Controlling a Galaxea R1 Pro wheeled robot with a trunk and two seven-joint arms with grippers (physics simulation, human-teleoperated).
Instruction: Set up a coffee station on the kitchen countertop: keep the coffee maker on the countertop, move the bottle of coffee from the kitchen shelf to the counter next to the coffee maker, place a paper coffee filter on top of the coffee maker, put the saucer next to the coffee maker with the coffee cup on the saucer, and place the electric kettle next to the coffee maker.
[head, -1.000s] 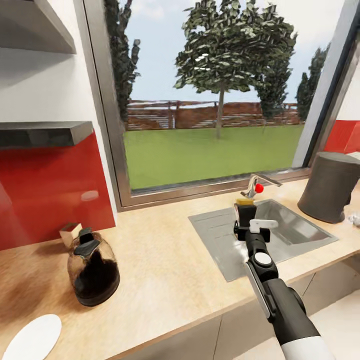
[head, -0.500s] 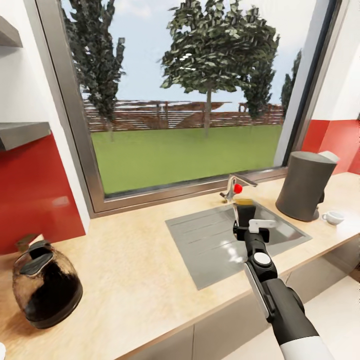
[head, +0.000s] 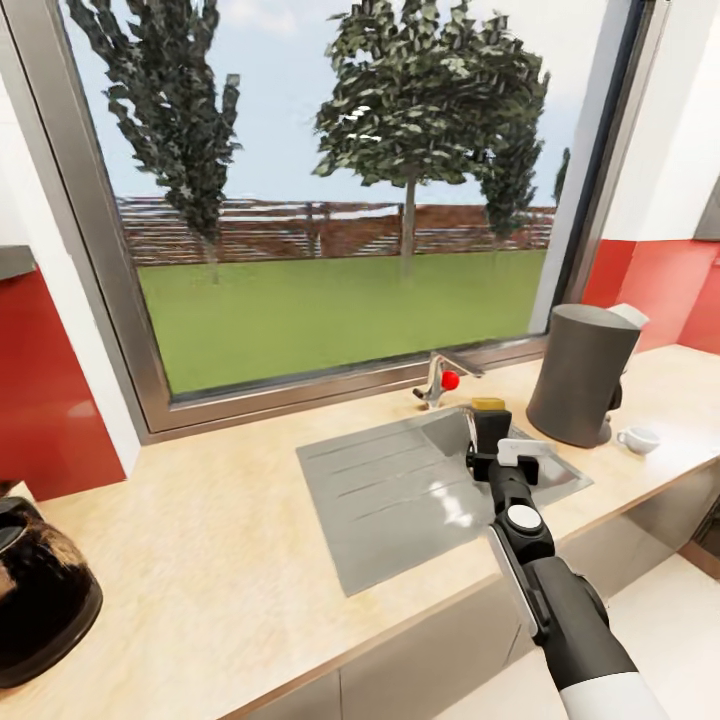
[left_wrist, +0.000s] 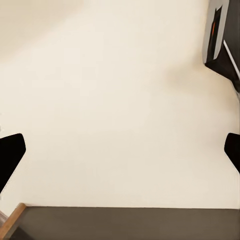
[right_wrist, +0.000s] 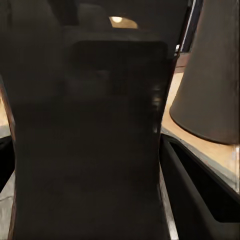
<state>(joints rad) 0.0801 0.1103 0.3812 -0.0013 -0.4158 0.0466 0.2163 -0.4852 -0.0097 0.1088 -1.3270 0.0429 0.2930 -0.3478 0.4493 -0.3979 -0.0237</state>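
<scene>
My right gripper (head: 489, 432) is shut on the bottle of coffee (head: 488, 406), whose yellow cap shows above the fingers. It hangs over the steel sink (head: 400, 490) set in the kitchen countertop (head: 230, 540). In the right wrist view the dark jar (right_wrist: 100, 130) sits between the fingers. The coffee maker (head: 582, 375) stands right of the sink, also seen in the right wrist view (right_wrist: 212, 75). The white coffee cup (head: 637, 440) sits just right of it. The electric kettle (head: 35, 590) is at the far left. My left gripper (left_wrist: 120, 155) is open over pale floor. The saucer is out of view.
A tap with a red knob (head: 446, 378) stands behind the sink, under a wide window (head: 330, 200). Red wall panels flank the window. A sliver of the kitchen shelf (head: 14, 262) shows at the left edge. Pale grey cabinet fronts (head: 420, 650) run below the counter.
The head view has swung to the right: the kettle slid to the left edge, the saucer left the picture, and the coffee maker and cup moved in from the right edge. My right gripper still holds the bottle.
</scene>
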